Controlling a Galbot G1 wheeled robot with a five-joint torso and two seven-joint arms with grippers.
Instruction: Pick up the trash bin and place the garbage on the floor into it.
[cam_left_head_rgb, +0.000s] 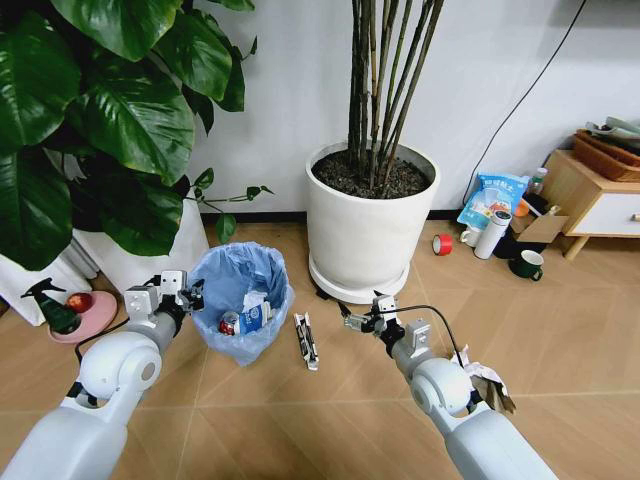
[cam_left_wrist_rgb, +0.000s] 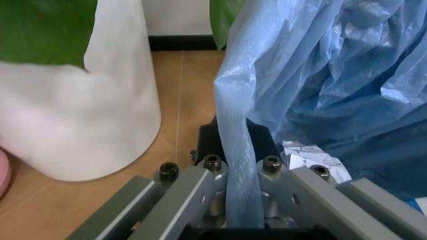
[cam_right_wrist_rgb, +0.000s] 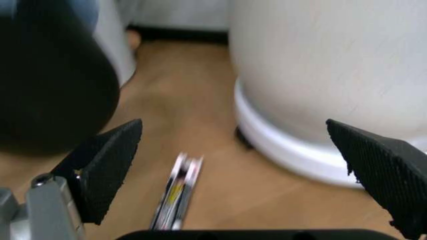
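Observation:
The trash bin (cam_left_head_rgb: 240, 300), lined with a crinkled light blue bag, stands on the floor (cam_left_head_rgb: 560, 320) between two white pots. My left gripper (cam_left_head_rgb: 187, 296) is shut on its near-left rim; the left wrist view shows the fingers (cam_left_wrist_rgb: 270, 167) clamped on the blue bag edge (cam_left_wrist_rgb: 237, 165). Inside lie a red can (cam_left_head_rgb: 229, 322), a blue-white carton (cam_left_head_rgb: 253, 318) and white paper. A silver and black wrapper (cam_left_head_rgb: 305, 340) lies flat on the tiles right of the bin. My right gripper (cam_left_head_rgb: 358, 320) hovers open just right of it, and the wrapper (cam_right_wrist_rgb: 177, 192) shows between its fingers (cam_right_wrist_rgb: 110, 170). Crumpled white paper (cam_left_head_rgb: 482, 380) lies beside my right arm.
A big white pot (cam_left_head_rgb: 370, 215) with tall stems stands close behind the right gripper; another white pot (cam_left_head_rgb: 150, 250) with broad leaves sits left of the bin. A red tape roll (cam_left_head_rgb: 442, 244), white bottle (cam_left_head_rgb: 492, 233), green mug (cam_left_head_rgb: 528, 264) and wooden cabinet (cam_left_head_rgb: 590, 200) are far right.

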